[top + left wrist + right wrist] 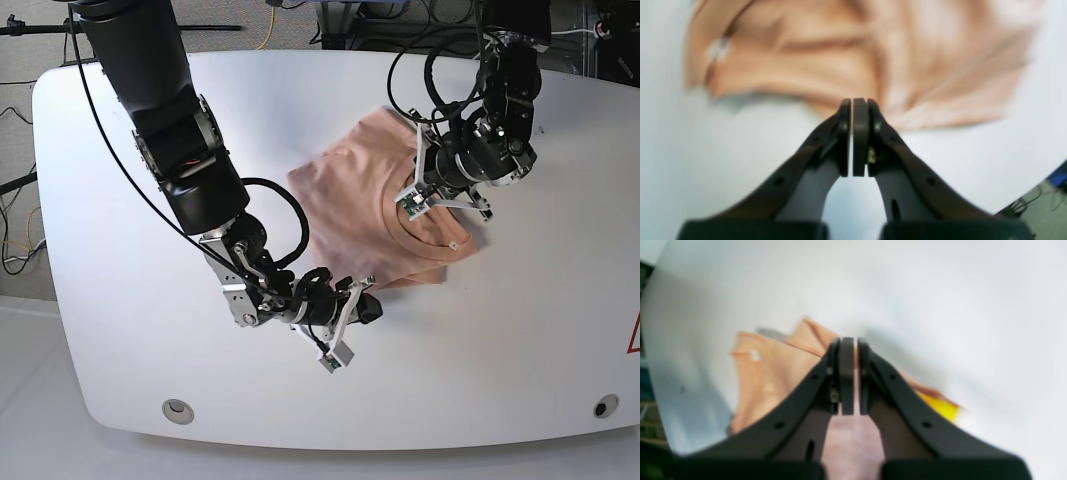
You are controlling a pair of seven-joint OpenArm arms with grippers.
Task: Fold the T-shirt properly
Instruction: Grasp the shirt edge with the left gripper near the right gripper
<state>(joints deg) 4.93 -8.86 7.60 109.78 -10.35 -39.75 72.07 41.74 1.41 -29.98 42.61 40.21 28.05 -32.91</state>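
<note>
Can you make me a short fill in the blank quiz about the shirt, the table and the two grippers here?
1. The T-shirt is salmon-____ in colour.
2. It lies on a ____ table.
3. The right gripper is shut above the ____.
4. The left gripper has its jaws ____.

Missing words: pink; white; T-shirt; shut

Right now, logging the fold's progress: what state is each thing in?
T-shirt: partly folded, wrinkled, lying on the white table.
Left gripper: shut above the shirt; grip unclear.
Right gripper: shut above the T-shirt's edge.
</note>
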